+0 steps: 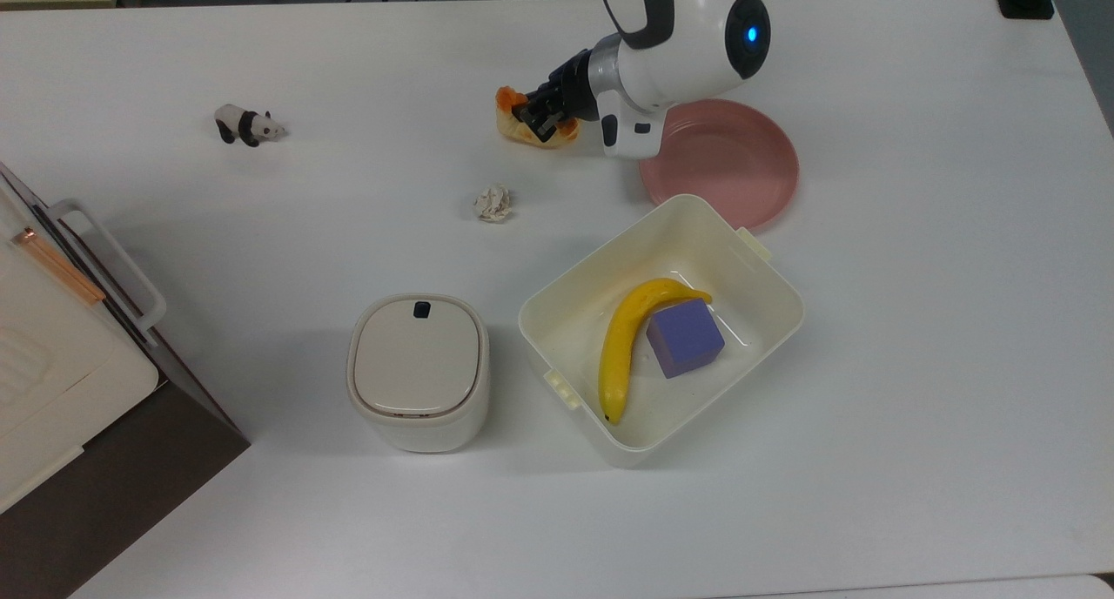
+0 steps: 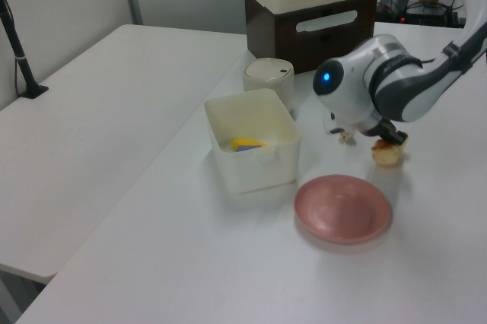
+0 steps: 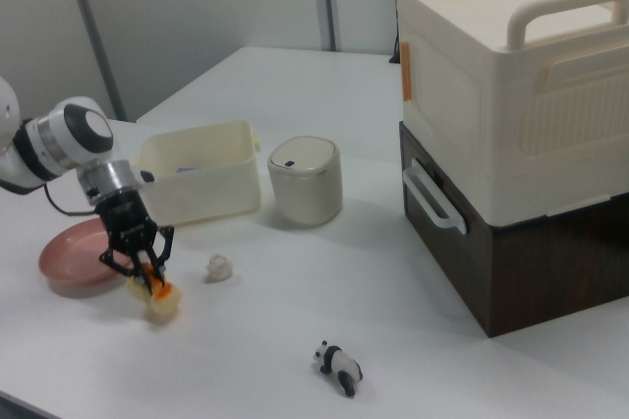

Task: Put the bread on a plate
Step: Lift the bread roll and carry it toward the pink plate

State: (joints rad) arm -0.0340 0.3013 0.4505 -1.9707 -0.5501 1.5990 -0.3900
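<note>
The bread (image 1: 519,130), a small loaf with an orange-brown top and cream sides, sits tilted at the far middle of the white table, left of the pink plate (image 1: 727,159) in the top view. My gripper (image 1: 539,121) comes down on it, black fingers closed on either side of the loaf. In the right view the gripper (image 3: 145,275) pinches the top of the bread (image 3: 162,303), whose lower end is at the table surface, with the plate (image 3: 71,258) just behind. The left view has the bread (image 2: 388,157) just beyond the plate (image 2: 342,208).
A cream bin (image 1: 766,259) holding a banana (image 1: 622,342) and a purple block (image 1: 685,338) stands in front of the plate. A crumpled paper ball (image 1: 493,204), a toy panda (image 1: 248,125), a lidded cream canister (image 1: 419,371) and a brown-and-cream cabinet (image 1: 78,381) are also on the table.
</note>
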